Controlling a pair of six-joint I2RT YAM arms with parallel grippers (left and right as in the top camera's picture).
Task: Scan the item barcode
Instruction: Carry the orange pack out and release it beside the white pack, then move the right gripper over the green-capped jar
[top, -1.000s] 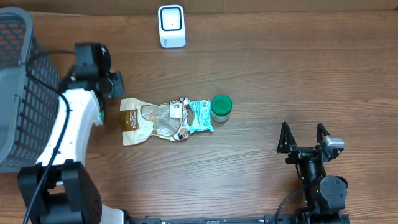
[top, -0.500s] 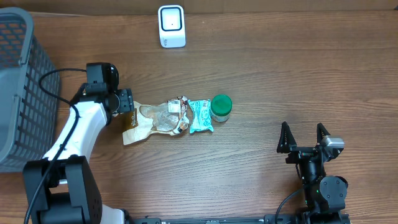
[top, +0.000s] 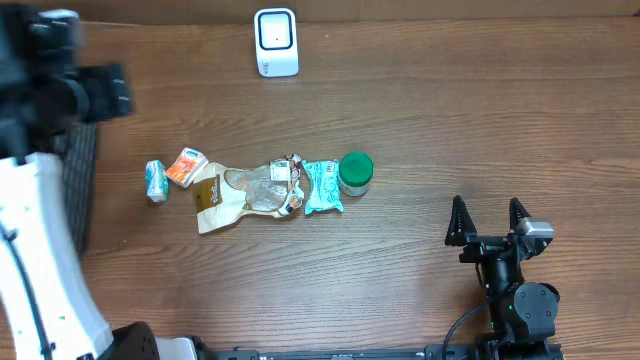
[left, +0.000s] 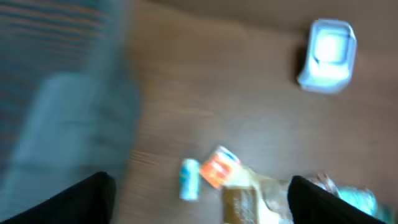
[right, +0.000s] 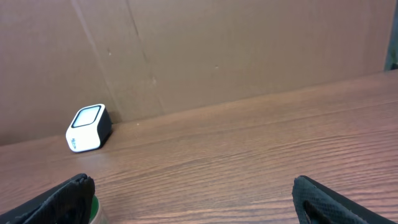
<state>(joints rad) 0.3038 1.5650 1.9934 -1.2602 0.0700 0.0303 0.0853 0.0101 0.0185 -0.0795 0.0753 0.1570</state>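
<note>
Left hand (left: 199, 200) lifted away, orange packet (top: 186, 166) beneath, apart

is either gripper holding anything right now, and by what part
Nothing is held: the left gripper and the right gripper both stand open and empty.

Scanner (top: 276, 42) behind packets (top: 250, 192); jar (top: 355, 172) just right of packets.

Overhead looks down; both wrist views share the scanner (top: 276, 42).
</note>
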